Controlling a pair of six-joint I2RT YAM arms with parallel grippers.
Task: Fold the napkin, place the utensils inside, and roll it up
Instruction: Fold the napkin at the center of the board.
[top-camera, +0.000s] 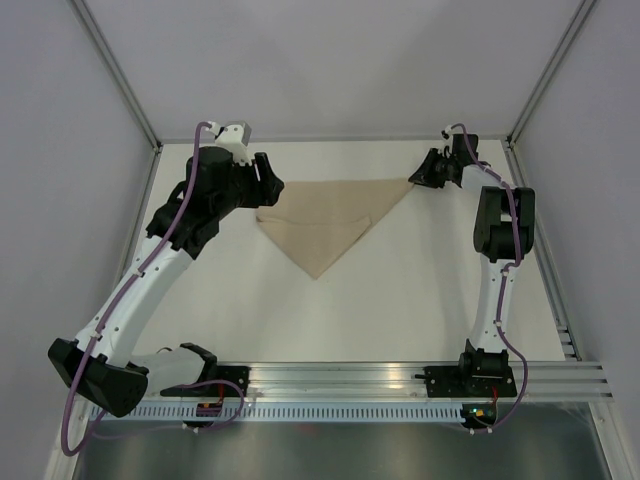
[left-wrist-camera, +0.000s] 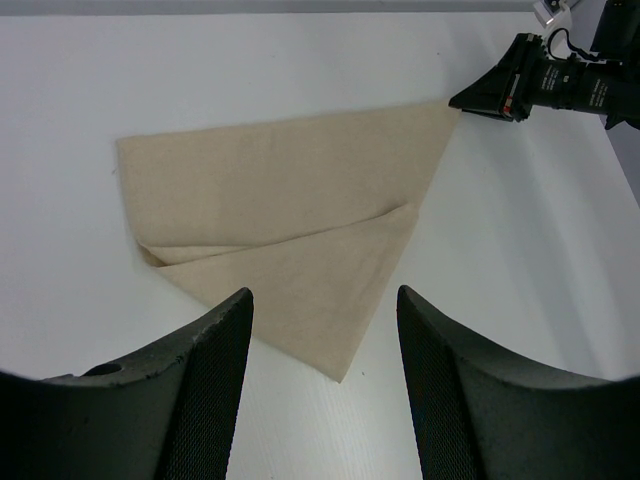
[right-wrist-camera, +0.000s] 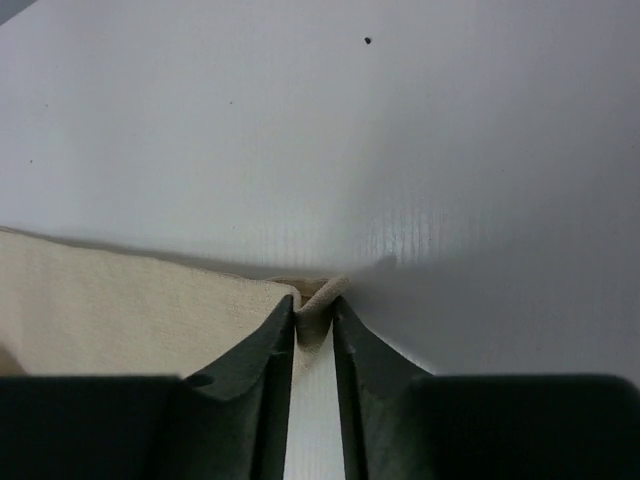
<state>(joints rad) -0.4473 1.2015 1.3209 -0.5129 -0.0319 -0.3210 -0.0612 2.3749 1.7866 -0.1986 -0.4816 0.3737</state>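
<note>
White desk (top-camera: 400, 310) fills the floor of a grey-walled enclosure with metal posts at the corners and a slotted rail along the bottom of the top view. On it, in the upper middle of that view, lies the napkin (top-camera: 330, 220), folded to a triangle. Its long edge runs left to right at the top and its point aims down the frame.

From the left wrist view the napkin (left-wrist-camera: 280, 190) shows two layers, the edge of one running slantwise across the other, and a small tuck at its left. The left gripper (left-wrist-camera: 322, 295) hangs high above the triangle's left end with its jaws wide apart and nothing between them. In the top view this left gripper (top-camera: 268, 188) sits at the cloth's left end.

The right gripper (top-camera: 420, 176) is at the triangle's right tip. In its own camera the right gripper (right-wrist-camera: 314, 330) has its jaws nearly closed, pinching a small bunched corner of the napkin (right-wrist-camera: 120, 300) between them.
</note>
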